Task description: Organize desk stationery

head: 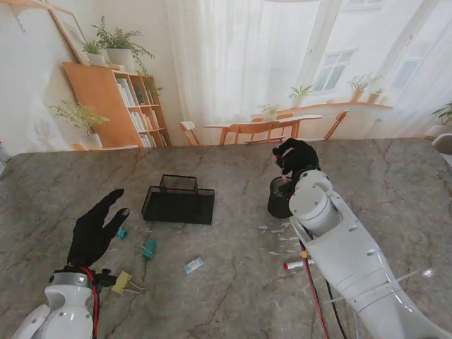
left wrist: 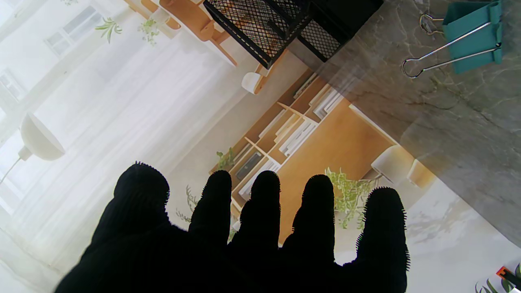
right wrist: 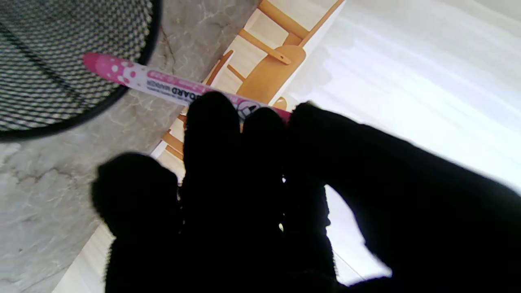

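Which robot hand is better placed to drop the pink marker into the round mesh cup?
The right robot hand: it already grips the pink marker with the capped tip over the mesh cup rim. The left robot hand is open, far left near the binder clips.

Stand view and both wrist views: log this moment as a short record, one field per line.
right hand: shut on pink whiteboard marker, over the mesh pen cup
marker tip: at the cup's rim, not yet dropped in
left hand: open, fingers spread, holding nothing
mesh tray: black, mid-table, contents not discernible
loose items: teal binder clip, yellow binder clip, small blue-and-white item near the left hand
table: grey marble top
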Available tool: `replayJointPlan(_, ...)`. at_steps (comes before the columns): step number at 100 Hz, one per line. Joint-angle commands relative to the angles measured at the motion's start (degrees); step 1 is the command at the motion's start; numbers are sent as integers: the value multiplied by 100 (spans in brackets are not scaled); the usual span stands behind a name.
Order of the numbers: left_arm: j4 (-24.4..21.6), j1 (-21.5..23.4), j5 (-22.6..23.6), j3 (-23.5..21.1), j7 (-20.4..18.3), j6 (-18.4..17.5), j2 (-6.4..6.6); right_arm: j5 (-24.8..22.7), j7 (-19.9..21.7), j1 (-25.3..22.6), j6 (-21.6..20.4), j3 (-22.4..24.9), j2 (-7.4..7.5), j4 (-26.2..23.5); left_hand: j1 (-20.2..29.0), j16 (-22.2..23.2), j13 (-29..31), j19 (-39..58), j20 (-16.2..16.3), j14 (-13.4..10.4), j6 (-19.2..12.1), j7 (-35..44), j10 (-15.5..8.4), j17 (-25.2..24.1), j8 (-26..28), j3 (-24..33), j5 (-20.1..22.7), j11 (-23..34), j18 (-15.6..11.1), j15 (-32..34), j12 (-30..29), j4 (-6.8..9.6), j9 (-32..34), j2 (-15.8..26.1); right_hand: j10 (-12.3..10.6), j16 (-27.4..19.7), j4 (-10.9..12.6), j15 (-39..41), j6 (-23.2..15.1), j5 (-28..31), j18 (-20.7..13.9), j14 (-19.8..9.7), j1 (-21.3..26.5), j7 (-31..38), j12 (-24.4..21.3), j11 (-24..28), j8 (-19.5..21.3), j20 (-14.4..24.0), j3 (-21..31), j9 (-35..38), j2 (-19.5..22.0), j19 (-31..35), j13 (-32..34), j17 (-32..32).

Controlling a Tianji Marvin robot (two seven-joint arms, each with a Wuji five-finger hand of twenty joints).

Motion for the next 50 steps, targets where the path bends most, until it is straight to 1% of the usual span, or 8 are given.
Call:
replayJointPlan(1, -13, 21, -12, 14, -8, 18, -18, 7, 99, -97, 55, 17, -3, -13, 90, 46, 34, 96, 139, -15, -54, 41, -4, -29, 58, -91, 90, 0, -9, 62, 41, -312, 30, 240, 7, 55, 363, 69, -489, 406, 52, 120, 261, 460, 82, 101, 315, -38, 389, 79, 181, 127, 12, 120)
replayJointPlan(12, -10, 13, -29, 18, -29, 27, -16, -18, 179, -157, 103, 30, 23, -41, 94, 46, 28, 93, 138, -9, -53, 41, 7, -32, 58, -92, 91, 1, -8, 60, 42, -313, 29, 238, 47, 73, 330, 53, -507, 363, 57, 123, 265, 408, 68, 56, 317, -62, 247, 49, 319, 117, -10, 114)
replayJointPlan(20, -7, 10, -34, 18, -39, 22, -15, 41, 203, -210, 135, 52, 22, -89, 97, 47, 36, 94, 138, -4, -61, 42, 0, -29, 58, -94, 93, 2, -5, 63, 42, -314, 33, 236, 163, 219, 355, -21, -476, 266, 199, 238, 359, 295, 81, -54, 357, -145, -92, -55, 611, 36, -140, 50)
replayJointPlan(24, -4, 9, -34, 16, -39, 16, -15, 36, 249, -238, 147, 58, 38, -115, 97, 48, 36, 97, 140, -13, -58, 41, 2, -24, 58, -95, 89, 2, -10, 64, 42, -315, 32, 242, 211, 311, 382, -57, -479, 237, 220, 291, 369, 230, 92, -102, 391, -165, -212, -113, 694, 32, -187, 21)
replayJointPlan(30, 0, 9, -31, 14, -35, 9, -15, -14, 333, -275, 143, 63, 72, -143, 100, 47, 32, 96, 139, -17, -57, 40, 4, -28, 58, -93, 86, -1, -4, 62, 41, -315, 24, 248, 298, 361, 360, -94, -503, 141, 249, 364, 338, 101, 108, -178, 391, -174, -339, -256, 790, 30, -261, -32)
replayJointPlan(39, 2, 8, -32, 14, -21, 7, -18, -9, 432, -337, 164, 95, 101, -216, 109, 46, 28, 95, 139, -9, -46, 43, 17, -31, 60, -92, 93, -3, -2, 59, 41, -315, 19, 247, 446, 444, 383, -116, -458, -48, 322, 472, 337, -174, 221, -307, 389, -161, -449, -510, 832, 64, -399, -178)
replayJointPlan(50, 3, 11, -28, 14, 4, 0, -22, -31, 554, -402, 182, 132, 145, -300, 116, 45, 30, 93, 138, -16, -49, 44, 15, -34, 61, -92, 95, 0, -1, 59, 41, -317, 25, 255, 581, 512, 373, -87, -420, -273, 419, 521, 282, -445, 362, -506, 384, -116, -584, -861, 884, 157, -553, -357)
